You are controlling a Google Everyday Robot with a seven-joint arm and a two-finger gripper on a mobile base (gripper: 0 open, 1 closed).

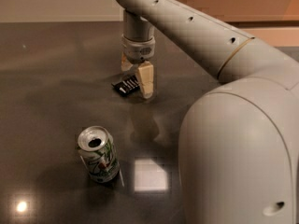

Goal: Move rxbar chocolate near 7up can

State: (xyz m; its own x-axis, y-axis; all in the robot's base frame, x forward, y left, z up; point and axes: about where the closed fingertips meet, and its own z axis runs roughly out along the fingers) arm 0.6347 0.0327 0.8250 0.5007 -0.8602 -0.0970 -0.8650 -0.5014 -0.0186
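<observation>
We see the rxbar chocolate lying flat on the dark bench, a bit above the middle of the picture. The gripper points down right at it. Its fingers are spread wide, with the bar's right end between them. We cannot tell if they touch it. The 7up can stands upright at the lower left, well apart from the bar. A square of light shines beside the can. The big pale arm fills the right side.
</observation>
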